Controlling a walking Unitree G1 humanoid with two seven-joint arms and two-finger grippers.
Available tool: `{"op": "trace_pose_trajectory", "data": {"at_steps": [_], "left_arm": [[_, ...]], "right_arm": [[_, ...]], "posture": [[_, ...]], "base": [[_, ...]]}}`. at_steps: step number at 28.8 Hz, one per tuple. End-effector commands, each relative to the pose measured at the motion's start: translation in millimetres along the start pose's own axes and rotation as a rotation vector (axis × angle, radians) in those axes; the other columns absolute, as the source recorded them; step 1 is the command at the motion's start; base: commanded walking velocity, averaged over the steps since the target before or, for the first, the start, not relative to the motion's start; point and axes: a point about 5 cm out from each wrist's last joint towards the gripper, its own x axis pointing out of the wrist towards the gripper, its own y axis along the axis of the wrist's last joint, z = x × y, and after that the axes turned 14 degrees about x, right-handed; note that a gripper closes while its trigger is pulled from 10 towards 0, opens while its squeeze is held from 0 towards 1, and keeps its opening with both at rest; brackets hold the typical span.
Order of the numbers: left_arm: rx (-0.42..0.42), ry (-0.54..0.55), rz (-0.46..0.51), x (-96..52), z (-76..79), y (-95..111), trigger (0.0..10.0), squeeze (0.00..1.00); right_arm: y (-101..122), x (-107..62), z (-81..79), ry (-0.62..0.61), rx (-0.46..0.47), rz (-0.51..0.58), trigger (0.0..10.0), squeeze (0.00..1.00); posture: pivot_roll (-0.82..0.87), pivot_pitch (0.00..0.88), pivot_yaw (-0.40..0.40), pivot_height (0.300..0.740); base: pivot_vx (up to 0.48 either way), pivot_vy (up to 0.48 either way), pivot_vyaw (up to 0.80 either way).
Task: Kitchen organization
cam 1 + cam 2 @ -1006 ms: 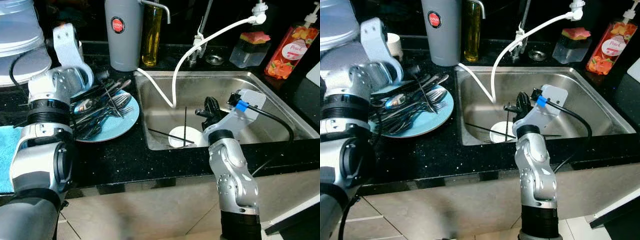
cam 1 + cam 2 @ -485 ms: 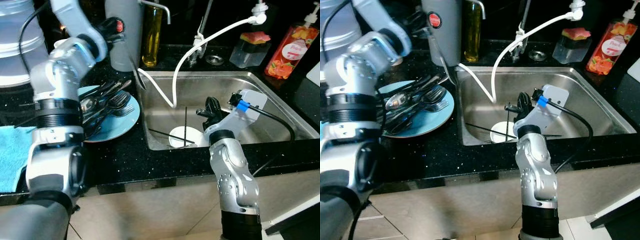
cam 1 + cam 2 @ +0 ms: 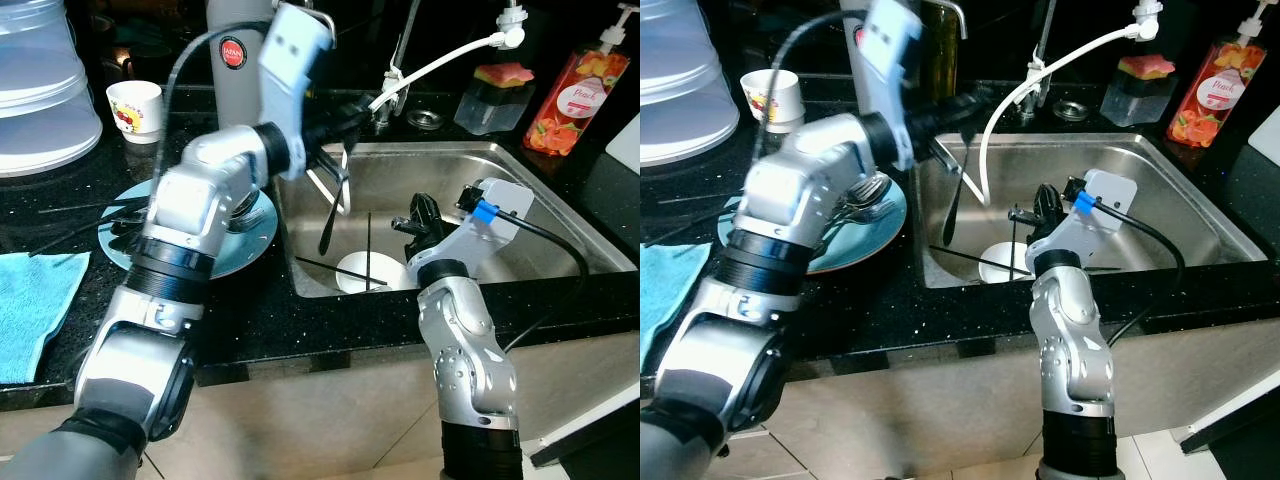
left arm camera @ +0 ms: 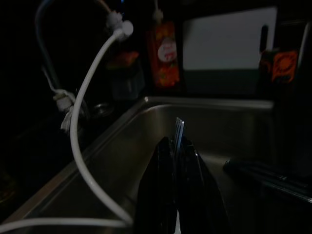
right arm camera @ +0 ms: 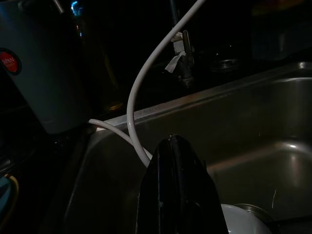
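The left gripper [image 3: 345, 122] reaches over the sink's [image 3: 540, 215] left edge, its fingers pinched on a utensil [image 3: 333, 205] hanging down into the basin. The right gripper [image 3: 418, 215] hovers with fingers closed and empty above the white dish [image 3: 368, 273] in the sink.

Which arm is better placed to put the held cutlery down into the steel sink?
Left. The left gripper already holds a dark utensil hanging over the stainless steel sink. The right gripper sits shut and empty above the white dish.

The orange soap bottle [image 3: 584, 100] label perhaps reads "Peach".
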Motion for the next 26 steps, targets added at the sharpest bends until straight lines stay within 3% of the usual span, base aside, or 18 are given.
{"op": "trace_pose_trajectory", "data": {"at_steps": [1, 3, 4, 5, 16, 17, 20, 22, 24, 26], "left_arm": [[0.027, -0.014, -0.029, 3.5, 5.9, -7, 10.0, 0.00], [0.068, -0.009, -0.062, 5.5, 8.3, -13, 10.0, 0.04], [0.088, 0.001, -0.078, 6.8, 9.3, -17, 10.0, 0.90], [0.105, 0.012, -0.086, 7.7, 9.6, -19, 10.0, 1.00], [0.067, 0.047, 0.002, 6.5, 6.3, -8, 10.0, 1.00], [0.071, 0.052, -0.005, 2.4, 4.2, -5, 10.0, 0.00], [0.126, 0.061, -0.068, -3.5, 1.9, -4, 10.0, 0.00], [0.184, 0.062, -0.197, -10.1, 0.6, -8, 10.0, 0.00], [0.160, 0.061, -0.288, -19.0, -1.5, -10, 10.0, 0.00], [0.155, 0.038, -0.297, -29.8, -3.2, -4, 10.0, 0.00]], "right_arm": [[4, -2.8, -0.4, -0.001, 0.005, 0.026, 10.0, 0.00], [4, -3.0, -0.5, -0.001, 0.004, 0.026, 10.0, 0.00], [4, -3.1, -0.1, -0.001, 0.003, 0.027, 10.0, 0.00], [5, -3.1, 0.2, -0.002, 0.002, 0.028, 10.0, 0.00], [4, -3.3, 0.1, 0.001, 0.003, 0.025, 10.0, 0.00], [4, -3.3, 0.1, 0.001, 0.002, 0.025, 10.0, 0.00], [4, -3.4, -0.1, 0.002, 0.002, 0.025, 10.0, 0.00], [4, -3.6, -0.4, 0.004, 0.003, 0.024, 10.0, 0.00], [4, -3.6, -0.8, 0.006, 0.003, 0.022, 10.0, 0.00], [3, -3.5, -1.0, 0.008, 0.004, 0.021, 10.0, 0.00]], "posture": [[0.24, 0.024, -0.034, 0.740], [0.24, 0.025, -0.034, 0.740], [0.24, 0.025, -0.033, 0.740], [0.24, 0.026, -0.034, 0.740], [0.24, 0.023, -0.037, 0.740], [0.24, 0.023, -0.037, 0.740], [0.25, 0.022, -0.037, 0.740], [0.25, 0.021, -0.039, 0.740], [0.25, 0.021, -0.041, 0.740], [0.26, 0.022, -0.043, 0.740]], "base": [[0.000, 0.000, 0.00], [0.000, 0.000, 0.00], [0.000, 0.000, 0.00], [0.000, 0.000, 0.00], [0.000, 0.000, 0.00], [0.000, 0.000, 0.00], [0.000, 0.000, 0.00], [0.000, 0.000, 0.00], [0.000, 0.000, 0.00], [0.000, 0.000, 0.00]]}}
